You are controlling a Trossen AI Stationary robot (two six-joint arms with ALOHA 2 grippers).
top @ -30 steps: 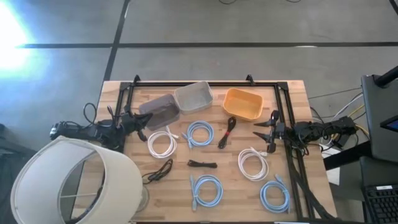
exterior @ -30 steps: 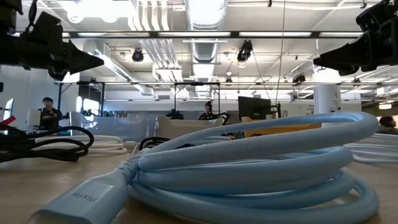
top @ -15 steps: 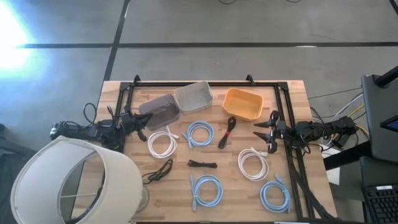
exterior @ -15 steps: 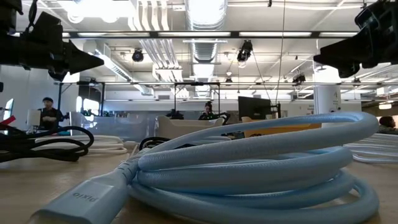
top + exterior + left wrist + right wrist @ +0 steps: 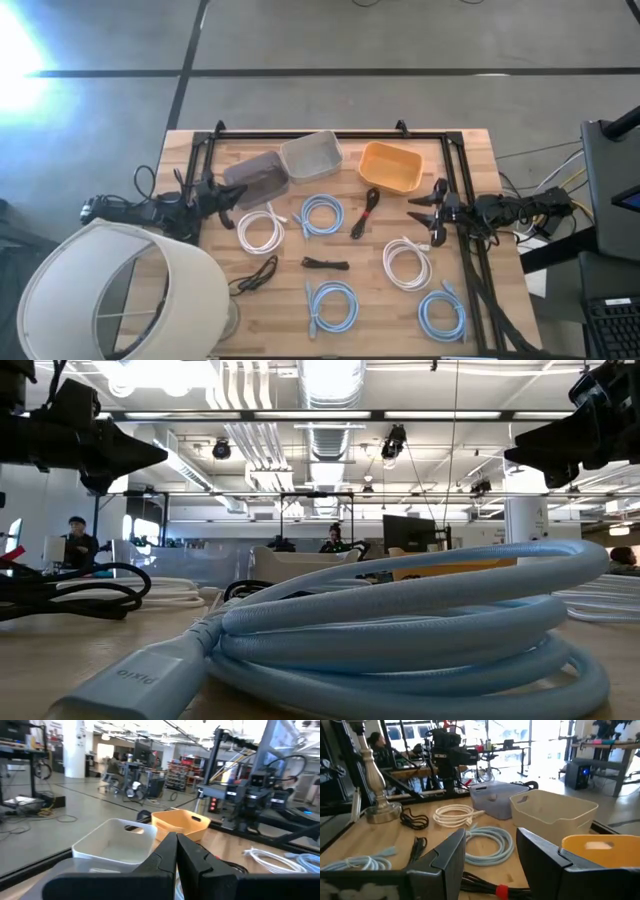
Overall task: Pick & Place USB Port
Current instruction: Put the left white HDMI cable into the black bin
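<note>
High view: my right gripper [image 5: 421, 214] hangs just past the orange bin [image 5: 390, 166], on the side toward the table's right edge, fingers spread wide with nothing between them. My left gripper [image 5: 229, 200] sits way over on the far side of the table from that bin, right by the dark grey bin [image 5: 258, 177], fingers pinched together and empty.
Cables, high view: the black USB cable [image 5: 365, 212] lies just in front of the orange bin, between the blue coil [image 5: 321, 215] and my right gripper, not touching either. A white coil [image 5: 407, 263] lies further from the bin, below my right gripper.
Low view: honestly mostly one big blue cable coil [image 5: 420, 630] filling the shot, and the orange bin barely peeks out behind it.
Left wrist view: fingers [image 5: 162, 860] closed tight against each other, pointing at the white bin [image 5: 116, 842] with the orange bin [image 5: 181, 824] right behind it.
Right wrist view: fingers [image 5: 451, 855] apart, wide gap; the black cable with its red tie [image 5: 485, 887] lies on the wood between them, near the orange bin's [image 5: 600, 850] rim.
</note>
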